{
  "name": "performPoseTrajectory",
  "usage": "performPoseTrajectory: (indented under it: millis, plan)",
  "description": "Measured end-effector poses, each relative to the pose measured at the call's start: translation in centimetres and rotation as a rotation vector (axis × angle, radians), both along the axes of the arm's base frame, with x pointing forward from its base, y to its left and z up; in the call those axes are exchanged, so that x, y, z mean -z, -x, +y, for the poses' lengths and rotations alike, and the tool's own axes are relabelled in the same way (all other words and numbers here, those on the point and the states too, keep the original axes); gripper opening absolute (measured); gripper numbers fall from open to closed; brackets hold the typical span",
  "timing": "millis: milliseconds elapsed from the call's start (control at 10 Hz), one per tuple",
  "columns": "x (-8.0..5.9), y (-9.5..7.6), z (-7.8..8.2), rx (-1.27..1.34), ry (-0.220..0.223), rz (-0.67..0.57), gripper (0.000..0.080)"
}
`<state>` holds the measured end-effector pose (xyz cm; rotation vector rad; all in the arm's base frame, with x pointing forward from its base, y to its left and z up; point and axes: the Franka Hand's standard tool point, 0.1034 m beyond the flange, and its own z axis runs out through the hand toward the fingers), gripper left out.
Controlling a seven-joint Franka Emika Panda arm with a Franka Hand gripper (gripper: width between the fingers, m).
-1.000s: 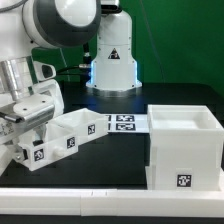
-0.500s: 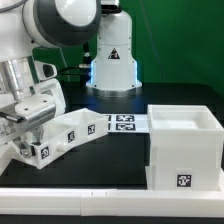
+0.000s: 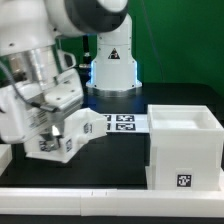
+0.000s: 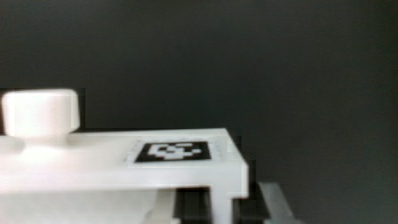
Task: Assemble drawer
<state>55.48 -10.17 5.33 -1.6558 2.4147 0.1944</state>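
My gripper [image 3: 52, 120] is shut on the wall of a white box tray [image 3: 68, 138] and holds it tilted at the exterior view's left. In the wrist view the tray's wall [image 4: 125, 165] sits between my fingertips [image 4: 228, 205]; its tag [image 4: 178, 151] and its round knob [image 4: 39, 112] show. The large hollow casing [image 3: 182, 145] stands upright at the exterior view's right, open side up, with a tag on its front. A white piece [image 3: 5, 157] at the left edge is mostly hidden; I cannot tell whether it is the second tray.
The marker board [image 3: 122, 122] lies flat between the tray and the casing. A white robot arm base [image 3: 112, 60] stands at the back. A long white border rail [image 3: 110, 198] runs along the table's front edge.
The arm has swung toward the exterior view's right and the gripper has closed on the tray's wall. The casing has not moved.
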Motion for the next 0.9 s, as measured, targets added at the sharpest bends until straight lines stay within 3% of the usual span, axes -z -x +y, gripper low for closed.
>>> performPoseTrajectory:
  millis: [100, 300, 700, 900]
  plan:
    - [-0.3, 0.2, 1.4, -0.008, -0.006, 0.003, 0.0036]
    - [-0.4, 0.3, 2.5, -0.11, 0.01, -0.022, 0.0036]
    - [-0.2, 0.5, 2.9, -0.008, -0.009, 0.017, 0.0036]
    - [-1.5, -1.7, 3.4, -0.05, 0.008, -0.005, 0.0036]
